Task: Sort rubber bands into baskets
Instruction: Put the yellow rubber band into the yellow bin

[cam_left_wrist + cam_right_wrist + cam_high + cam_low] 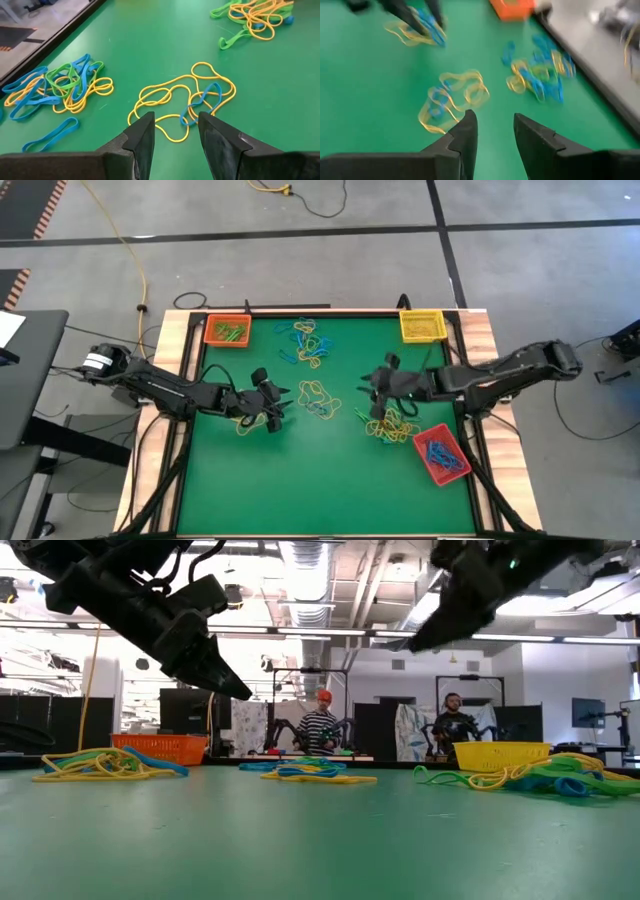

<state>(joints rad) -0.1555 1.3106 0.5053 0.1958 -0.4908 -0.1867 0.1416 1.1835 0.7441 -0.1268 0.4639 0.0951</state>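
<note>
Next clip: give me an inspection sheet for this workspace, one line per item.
Surface: green mat in a wooden frame.
Job's things: orange plastic basket holds green bands; yellow plastic basket; red plastic basket holds blue bands; loose yellow, blue and green rubber bands lie in several piles.
Clutter: nothing seen.
Grippers: left gripper and right gripper hover over the mat, fingers open, empty.
Cables: yellow floor cable.
Surroundings: two people beyond the table.
</note>
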